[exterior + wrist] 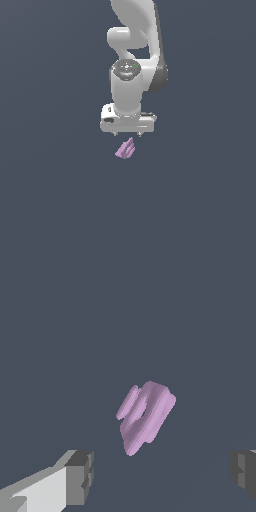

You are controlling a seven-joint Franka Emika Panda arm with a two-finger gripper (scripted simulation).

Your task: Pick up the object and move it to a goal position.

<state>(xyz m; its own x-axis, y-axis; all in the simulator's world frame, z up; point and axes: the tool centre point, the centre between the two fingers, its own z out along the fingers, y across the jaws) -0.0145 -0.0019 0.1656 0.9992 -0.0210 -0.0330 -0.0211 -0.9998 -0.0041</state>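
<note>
Our jaws stand spread wide, with nothing between the dark pads; the wrist view shows one finger at each side of the frame and bare floor in the gap. The gripper hangs pointing down, and just past its tips lies the object, a small lilac ridged lump, apart from both fingers. In the wrist view we see the object tilted, its grooved facets plain. The exterior view adds the white arm rising above it. Around the lump we see only the flat grey-blue ground; nothing blocks the way.
</note>
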